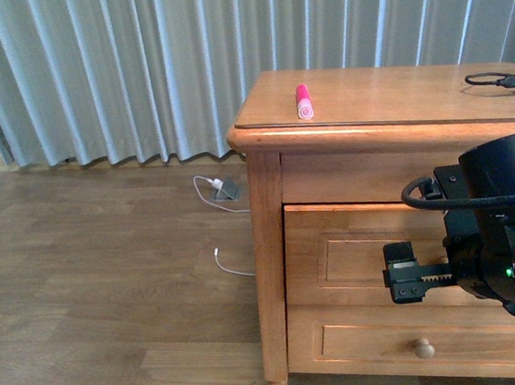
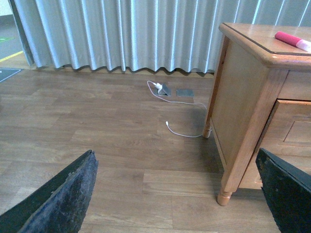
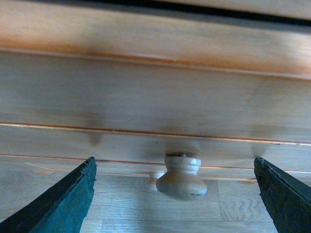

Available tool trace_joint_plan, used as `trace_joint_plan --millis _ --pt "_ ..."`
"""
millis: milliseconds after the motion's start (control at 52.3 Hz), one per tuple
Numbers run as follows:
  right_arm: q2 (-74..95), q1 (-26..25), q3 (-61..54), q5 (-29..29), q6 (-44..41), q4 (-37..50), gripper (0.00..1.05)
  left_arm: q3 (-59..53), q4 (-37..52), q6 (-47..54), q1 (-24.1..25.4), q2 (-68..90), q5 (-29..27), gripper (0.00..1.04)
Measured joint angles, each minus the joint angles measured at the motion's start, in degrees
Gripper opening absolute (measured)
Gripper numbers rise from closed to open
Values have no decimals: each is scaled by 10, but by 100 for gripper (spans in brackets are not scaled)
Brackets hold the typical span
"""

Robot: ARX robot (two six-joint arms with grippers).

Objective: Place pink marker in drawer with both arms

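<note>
We see honey-coloured wooden dresser (image 1: 271, 245), its top recessed-panel drawer (image 1: 352, 261) shut. Our right black toothed-rail gripper (image 3: 174, 165) is released, fingers wide astride round wooden knob (image 3: 181, 179), not touching. Our left black gripper (image 2: 174, 160) is released above brown plank floor (image 2: 121, 145). The short bright pink marker (image 1: 304, 101) lies on dresser top.

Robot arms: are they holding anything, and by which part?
Nothing is held. The right end effector is open either side of the drawer knob; the left end effector is open, empty.

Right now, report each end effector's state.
Left end effector: open, empty.
Right end effector: open, straddling the drawer knob, not gripping it.
</note>
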Motion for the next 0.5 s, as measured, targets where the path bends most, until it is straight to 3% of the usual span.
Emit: trace_joint_plan --millis 382,497 --pt "10 -24 13 -13 14 -15 96 0 0 0 0 0 0 99" --pt "14 -28 17 -21 17 -16 81 0 0 0 0 0 0 99"
